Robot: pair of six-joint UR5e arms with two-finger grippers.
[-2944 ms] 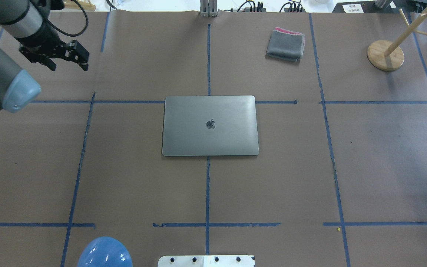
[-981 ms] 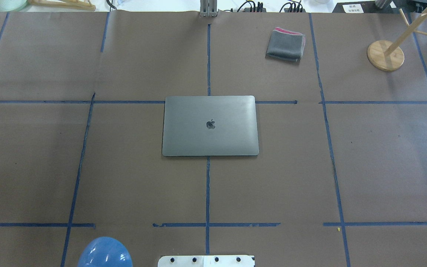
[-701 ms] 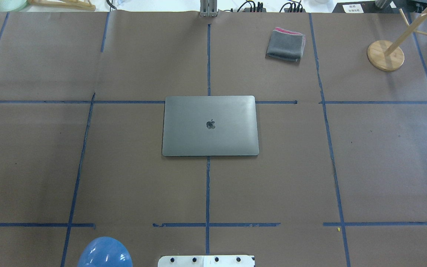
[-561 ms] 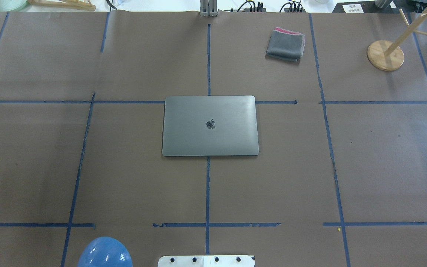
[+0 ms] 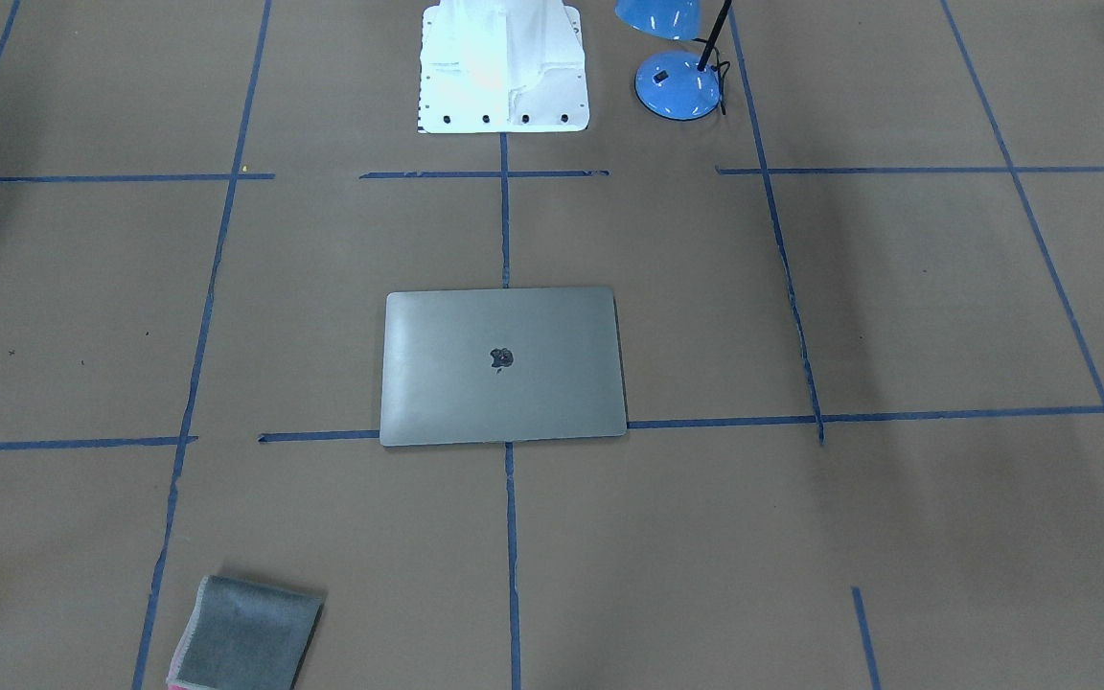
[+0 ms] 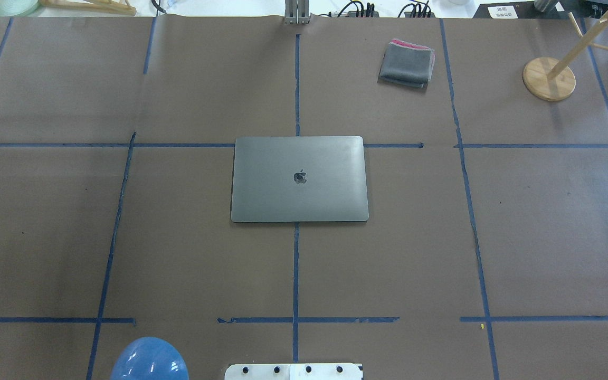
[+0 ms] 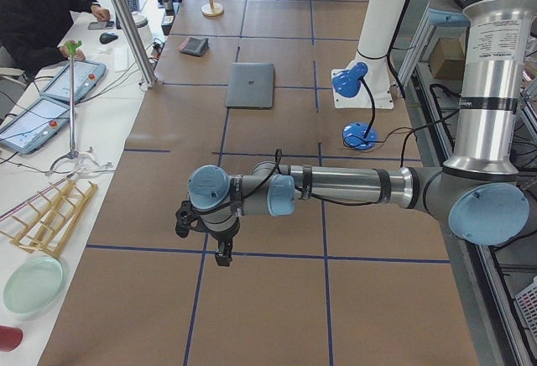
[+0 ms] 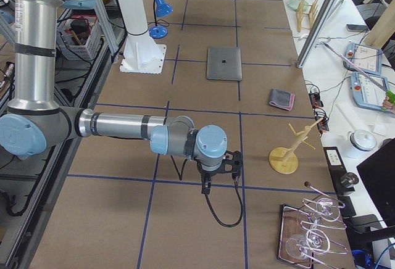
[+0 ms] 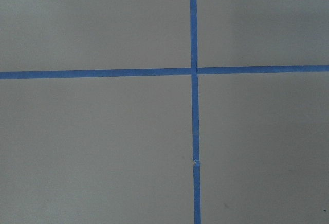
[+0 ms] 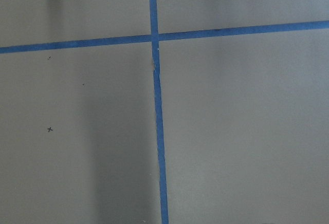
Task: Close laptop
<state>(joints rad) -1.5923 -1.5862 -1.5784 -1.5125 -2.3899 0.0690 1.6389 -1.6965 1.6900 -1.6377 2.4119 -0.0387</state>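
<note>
Laptop (image 6: 299, 179) shut (lid down); folded cloth (image 6: 406, 64), lamp (image 5: 677, 84) well apart.

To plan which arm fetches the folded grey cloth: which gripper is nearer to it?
Right. The right gripper hangs over the cloth's half of the table; the left gripper hangs at the opposite end, beyond the laptop.

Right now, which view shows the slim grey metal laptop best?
Overhead exterior: the slim grey metal laptop lies shut, large, centred. Front-facing shows much the same; side views show it small, far; wrist cameras miss it.
</note>
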